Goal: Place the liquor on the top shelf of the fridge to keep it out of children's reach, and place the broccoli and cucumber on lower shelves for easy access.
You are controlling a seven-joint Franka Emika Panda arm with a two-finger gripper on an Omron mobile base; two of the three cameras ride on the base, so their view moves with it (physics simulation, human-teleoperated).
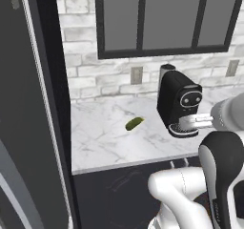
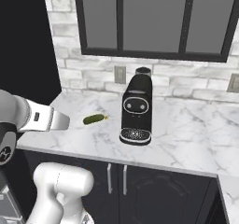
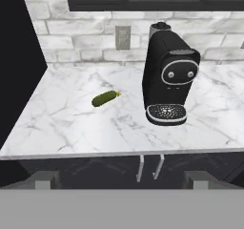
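Hovering off the counter's (image 3: 62, 128) front edge, my gripper (image 3: 122, 179) had its fingers spread wide, holding nothing. Cucumber (image 3: 104, 98) lay flat on the marble, just left of the black coffee machine (image 3: 167, 80), apart from it, toward the fridge's (image 1: 28, 128) dark side.

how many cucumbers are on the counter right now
1. The cucumber lies on the marble counter, left of the black coffee machine and apart from it. More could be hidden behind the machine.
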